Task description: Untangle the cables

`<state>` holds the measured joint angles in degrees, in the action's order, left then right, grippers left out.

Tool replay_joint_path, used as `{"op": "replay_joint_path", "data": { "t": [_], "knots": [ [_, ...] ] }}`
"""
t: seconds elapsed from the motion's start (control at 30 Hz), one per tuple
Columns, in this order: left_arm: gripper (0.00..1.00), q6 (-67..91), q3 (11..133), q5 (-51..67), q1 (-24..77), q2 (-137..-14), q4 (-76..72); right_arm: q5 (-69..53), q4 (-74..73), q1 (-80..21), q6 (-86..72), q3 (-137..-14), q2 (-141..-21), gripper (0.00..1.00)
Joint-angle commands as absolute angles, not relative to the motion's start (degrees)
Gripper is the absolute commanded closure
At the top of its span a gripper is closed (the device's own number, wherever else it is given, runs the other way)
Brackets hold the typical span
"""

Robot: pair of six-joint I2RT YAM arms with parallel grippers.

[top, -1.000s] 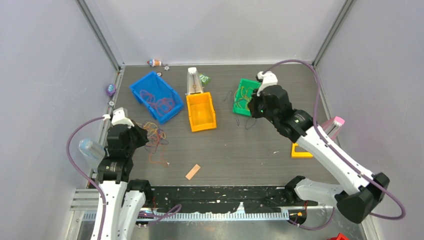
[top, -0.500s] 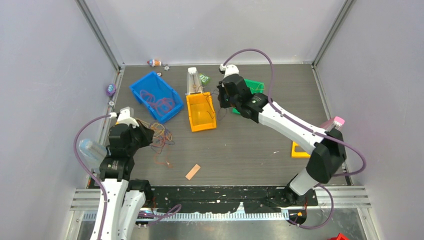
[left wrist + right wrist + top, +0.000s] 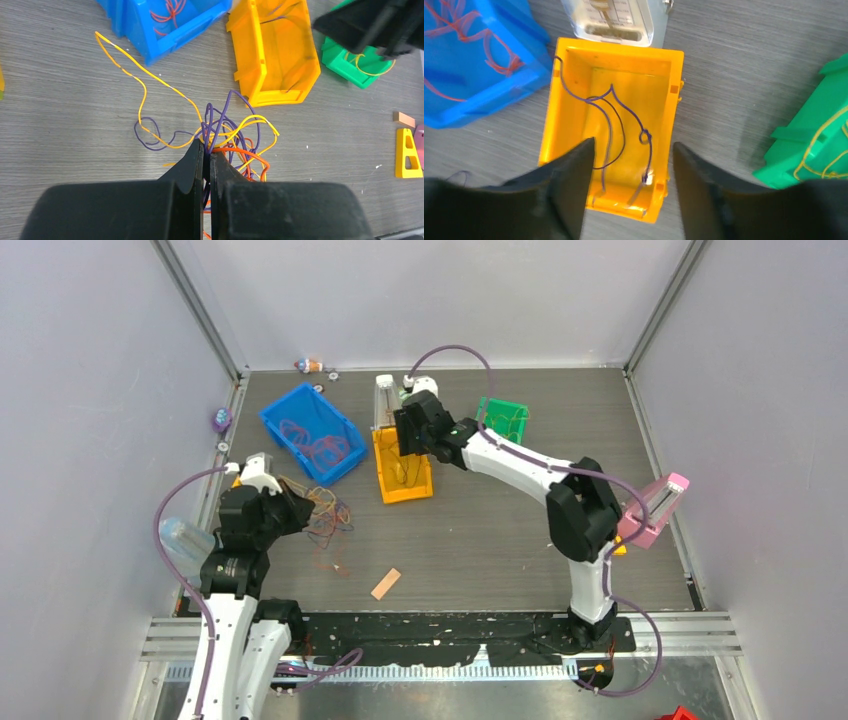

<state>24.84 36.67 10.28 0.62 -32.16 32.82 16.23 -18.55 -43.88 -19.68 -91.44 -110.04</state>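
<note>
Only illegible markings: clear box (image 3: 634, 20) beside orange bin (image 3: 619, 52) with purple cable (image 3: 644, 135)

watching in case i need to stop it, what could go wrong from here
1. The left gripper is shut on the tangle where purple, yellow and orange strands cross; pulling there may tighten it or drag the whole bundle.
2. The right gripper hangs open over the orange bin; it could snag the purple cable inside and lift it out.

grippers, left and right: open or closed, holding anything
Left gripper: shut on the cable tangle.
Right gripper: open, empty, above the orange bin.
</note>
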Motion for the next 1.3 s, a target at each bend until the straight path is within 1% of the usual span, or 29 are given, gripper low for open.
{"op": "replay_joint_path", "data": {
  "t": [0.0,0.03,0.17,0.27,0.3,0.33,0.43,0.5,0.6,0.7,0.8,0.93,1.07,1.13,1.27],
  "knots": [
    [1.00,24.91,36.85,14.11,0.26,-32.20,29.44,17.40,-19.46,-44.29,-20.36,-98.22,-114.15,0.28],
    [1.00,24.95,36.87,14.46,0.26,-32.14,29.47,17.00,-19.44,-44.29,-20.19,-98.25,-113.40,0.24],
    [1.00,24.91,36.68,16.15,0.26,-32.27,29.08,15.35,-17.51,-44.23,-19.60,-94.51,-107.83,0.22],
    [1.00,24.59,36.71,21.10,0.26,-33.92,27.85,12.93,-15.98,-44.21,-18.79,-89.88,-102.93,0.21],
    [1.00,24.68,36.86,23.95,0.26,-34.81,27.59,11.43,-13.31,-44.21,-17.62,-85.90,-100.11,0.20],
    [1.00,24.84,37.15,26.24,0.40,-35.89,27.15,7.45,-11.80,-44.21,-16.89,-83.69,-98.48,0.18],
    [1.00,25.75,38.11,33.25,2.44,-39.17,25.33,-3.53,-4.03,-44.21,-13.03,-72.06,-90.62,0.15],
    [1.00,26.30,39.01,35.84,5.50,-40.25,23.75,-6.68,-1.66,-44.21,-11.31,-66.05,-86.34,0.12],
    [1.00,26.29,41.30,36.12,13.87,-41.00,21.38,-8.77,1.14,-44.13,-8.95,-58.66,-79.40,0.07],
    [1.00,26.98,45.34,36.33,20.75,-42.22,19.56,-9.74,4.53,-44.03,-8.30,-50.02,-73.66,0.06],
    [1.00,29.67,49.38,39.36,22.58,-43.88,18.05,-12.46,9.59,-44.03,-8.94,-40.49,-66.11,0.07],
    [1.00,31.11,51.22,36.83,22.58,-44.74,18.75,-17.61,18.63,-44.01,-9.34,-30.13,-57.77,0.07],
    [1.00,34.68,49.21,41.55,22.63,-48.07,13.97,-25.99,28.93,-44.03,-9.76,-22.80,-53.10,0.06],
    [1.00,35.86,48.79,43.49,22.79,-49.35,12.42,-29.41,31.31,-44.15,-10.36,-21.21,-52.93,0.05],
    [1.00,34.82,49.08,43.17,23.40,-48.93,12.13,-33.34,33.52,-44.63,-11.51,-21.14,-55.32,0.05]
  ]
}}
